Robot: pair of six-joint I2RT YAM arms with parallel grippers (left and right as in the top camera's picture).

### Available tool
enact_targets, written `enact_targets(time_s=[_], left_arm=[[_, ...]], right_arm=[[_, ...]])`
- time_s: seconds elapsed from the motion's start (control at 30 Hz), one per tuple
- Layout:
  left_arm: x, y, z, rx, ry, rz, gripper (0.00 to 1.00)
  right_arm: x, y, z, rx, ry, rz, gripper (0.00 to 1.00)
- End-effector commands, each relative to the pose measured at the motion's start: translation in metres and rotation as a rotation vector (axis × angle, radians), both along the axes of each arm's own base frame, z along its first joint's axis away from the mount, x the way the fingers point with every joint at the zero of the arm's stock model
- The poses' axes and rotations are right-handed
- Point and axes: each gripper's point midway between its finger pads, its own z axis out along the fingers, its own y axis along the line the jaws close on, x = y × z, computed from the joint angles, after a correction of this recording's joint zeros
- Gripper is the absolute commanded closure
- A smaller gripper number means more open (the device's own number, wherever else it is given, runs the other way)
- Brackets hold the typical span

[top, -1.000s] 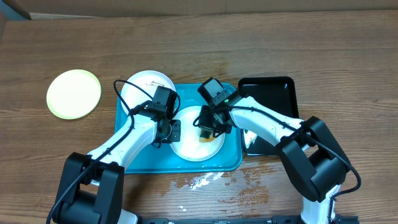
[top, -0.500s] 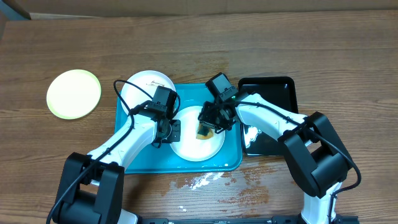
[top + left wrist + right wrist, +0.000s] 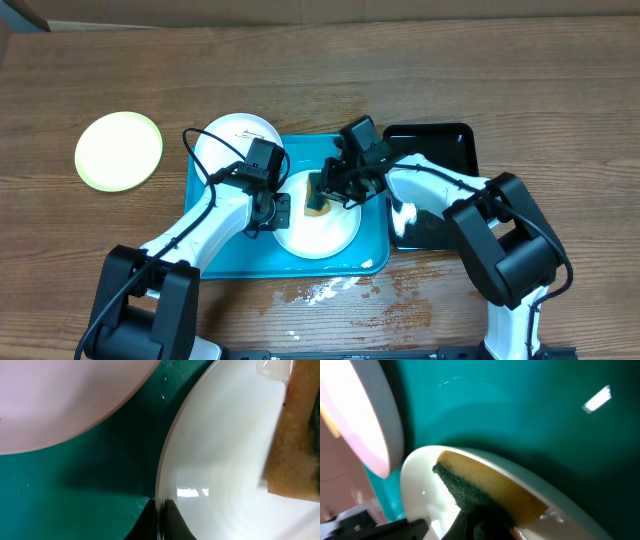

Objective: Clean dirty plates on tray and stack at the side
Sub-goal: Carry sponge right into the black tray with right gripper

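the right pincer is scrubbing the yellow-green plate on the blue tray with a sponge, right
Not quite: the right pincer scrubs a white plate on the blue tray with the sponge. The overhead view shows the yellow-green plate off the tray.

Robotics lab, wood-grain table [image 3: 520, 70], left arm [image 3: 195, 228], right arm [image 3: 440, 188]

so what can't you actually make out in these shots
- overhead: the centre of the white plate, under the sponge and right pincer; any smear there is hidden.
- left wrist: the left pincer is cut off by the bottom edge; only its tips show.
- right wrist: the second plate is blurred and cut off at the left edge.
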Motion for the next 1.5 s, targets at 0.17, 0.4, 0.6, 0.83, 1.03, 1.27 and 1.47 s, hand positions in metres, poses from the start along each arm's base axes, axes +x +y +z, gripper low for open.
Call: enact_targets(time_s=[0.17, 0.4, 0.6, 0.83, 1.03, 1.27, 1.47], left_arm=[[-0.003, -0.009, 0.000, -0.031, 0.017, -0.032, 0.96], [-0.003, -0.009, 0.000, -0.031, 0.017, -0.032, 0.96], [-0.003, -0.009, 0.000, -0.031, 0.018, -0.032, 0.96], [-0.003, -0.009, 0.000, -0.031, 0.018, -0.032, 0.96], [-0.005, -0.009, 0.000, -0.034, 0.027, -0.022, 0.73], [-0.005, -0.009, 0.000, -0.034, 0.027, -0.020, 0.67], [-0.005, -0.009, 0.000, -0.035, 0.027, -0.018, 0.55]], right_arm=[[0.023, -0.017, 0.038, 0.170, -0.037, 0.036, 0.96], [0.046, -0.041, 0.120, 0.304, -0.177, 0.012, 0.96], [0.057, -0.081, 0.164, 0.300, -0.273, -0.057, 0.96], [0.049, -0.165, 0.125, 0.026, -0.161, -0.214, 0.96], [0.016, -0.232, 0.077, -0.384, -0.032, -0.268, 0.96], [-0.005, -0.256, 0.051, -0.537, 0.023, -0.278, 0.96], [-0.011, -0.255, 0.031, -0.538, 0.003, -0.240, 0.41]])
